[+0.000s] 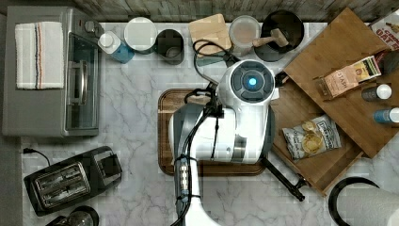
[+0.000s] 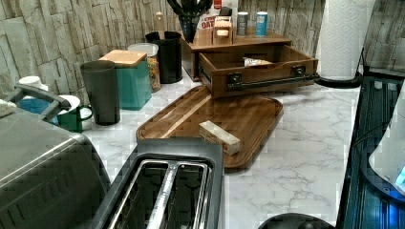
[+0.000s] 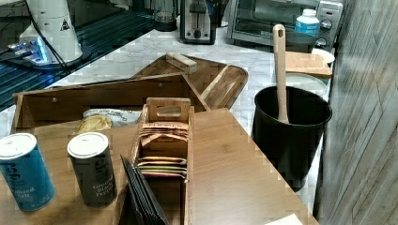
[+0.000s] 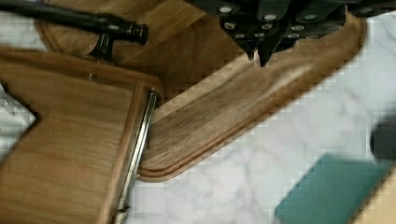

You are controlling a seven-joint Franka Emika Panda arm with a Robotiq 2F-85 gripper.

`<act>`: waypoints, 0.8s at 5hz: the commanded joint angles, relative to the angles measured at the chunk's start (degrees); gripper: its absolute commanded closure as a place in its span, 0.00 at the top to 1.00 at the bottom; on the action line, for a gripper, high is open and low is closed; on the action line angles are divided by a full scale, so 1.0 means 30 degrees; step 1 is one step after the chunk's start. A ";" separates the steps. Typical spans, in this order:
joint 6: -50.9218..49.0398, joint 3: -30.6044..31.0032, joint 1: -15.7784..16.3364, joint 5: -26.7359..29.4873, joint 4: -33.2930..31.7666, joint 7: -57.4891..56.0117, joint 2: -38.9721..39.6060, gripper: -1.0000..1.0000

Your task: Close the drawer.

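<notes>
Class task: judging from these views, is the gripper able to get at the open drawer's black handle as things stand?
Probably yes. The gripper, fingers together, hangs above the serving tray, close to the drawer. Its handle faces the tray with nothing seen across it.

We are looking at a white, grey-veined marble counter [image 1: 131,117] running up to a grey stone-tile wall [image 2: 52,33]; in the right view a grey wood-plank wall [image 3: 366,93] is bordering it.
</notes>
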 commanded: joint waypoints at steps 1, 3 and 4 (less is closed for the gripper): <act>0.3809 0.0772 0.0384 0.2018 -0.5443 -0.7626 -0.2363 0.00; 0.6517 0.0049 0.0097 0.2635 -0.9328 -1.4479 -0.3816 0.00; 0.6111 -0.0321 -0.0336 0.2260 -1.0266 -1.6910 -0.4498 0.00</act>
